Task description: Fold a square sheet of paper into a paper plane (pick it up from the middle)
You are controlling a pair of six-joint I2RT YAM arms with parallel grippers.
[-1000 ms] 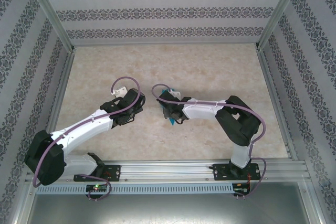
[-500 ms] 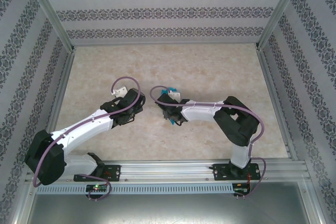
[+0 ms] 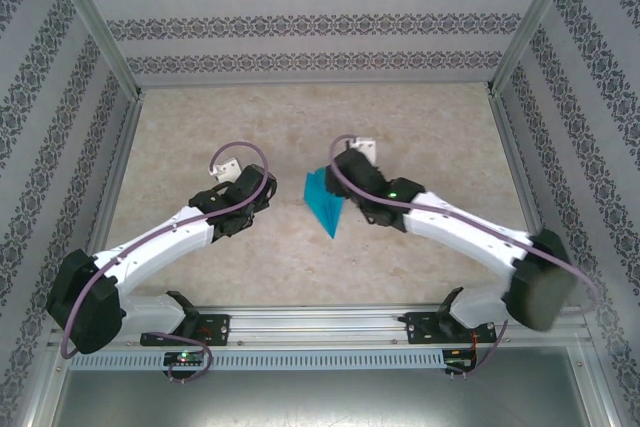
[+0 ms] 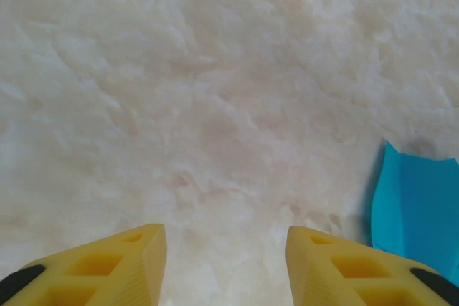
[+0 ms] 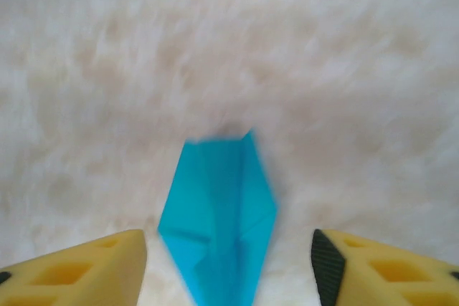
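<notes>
The paper plane (image 3: 323,202) lies flat, its long axis running straight out between the right gripper's (image 5: 229,263) spread, empty fingers, while the left gripper (image 4: 226,252), also agape, sits farther off.

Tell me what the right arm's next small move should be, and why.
Probably draw the right end effector back toward its base, jaws open. The paper plane already lies folded on the table, ungripped, and the left end effector is open beside it, so nothing seems left to hold.
</notes>
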